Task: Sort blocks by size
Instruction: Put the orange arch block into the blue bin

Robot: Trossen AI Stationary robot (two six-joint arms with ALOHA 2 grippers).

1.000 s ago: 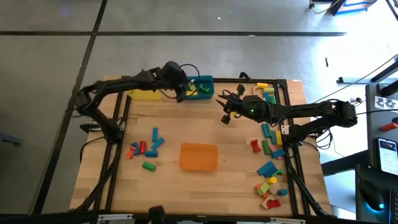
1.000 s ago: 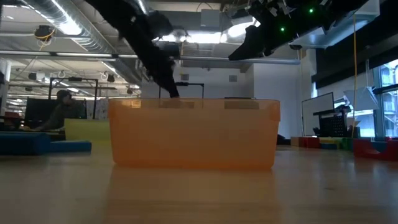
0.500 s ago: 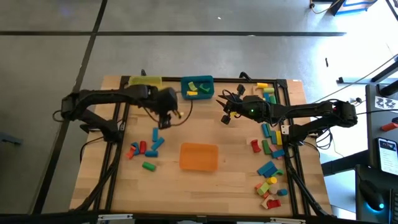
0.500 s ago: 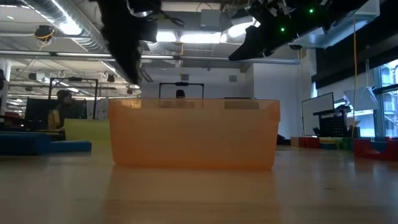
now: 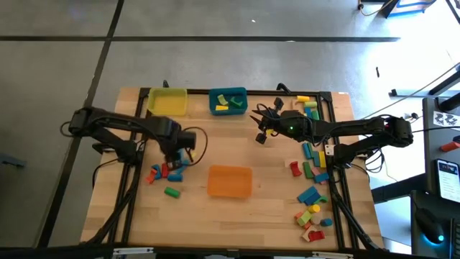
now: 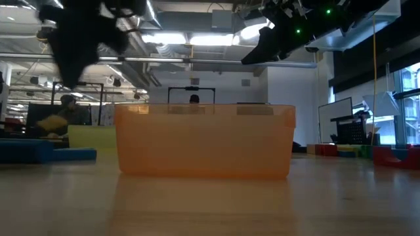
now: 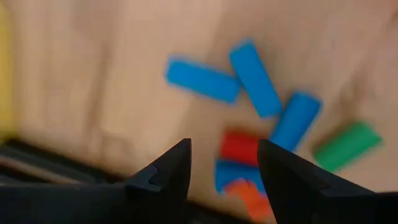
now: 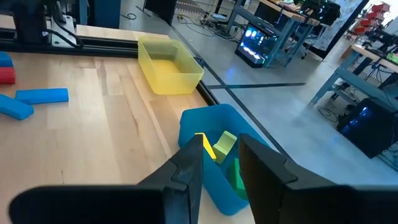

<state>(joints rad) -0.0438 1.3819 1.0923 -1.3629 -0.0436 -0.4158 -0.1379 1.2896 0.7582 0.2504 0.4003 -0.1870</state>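
Observation:
Several blocks (image 5: 167, 171) in blue, red, orange and green lie flat on the table at the left; the left wrist view shows blue ones (image 7: 255, 78) and a red one (image 7: 239, 148). My left gripper (image 5: 176, 150) hangs above that cluster, pointing down, open (image 7: 222, 149) and holding nothing. My right gripper (image 5: 261, 137) hovers mid-table, near the teal bin (image 5: 228, 101), open (image 8: 219, 146) by a narrow gap with nothing in it. Yellow and green blocks (image 8: 217, 146) lie in the teal bin. More blocks (image 5: 310, 208) are scattered along the table's right side.
A yellow bin (image 5: 167, 101) stands at the far edge, left of the teal bin. An orange bin (image 5: 230, 180) sits mid-table toward the near edge and fills the low view (image 6: 205, 141). Black frame rails (image 5: 136, 180) run along the table's left and right sides.
My left gripper has swung from over the teal bin toward the table's near edge and left, to above the left cluster of blocks, and has tipped until it points down. Its fingers hold nothing.

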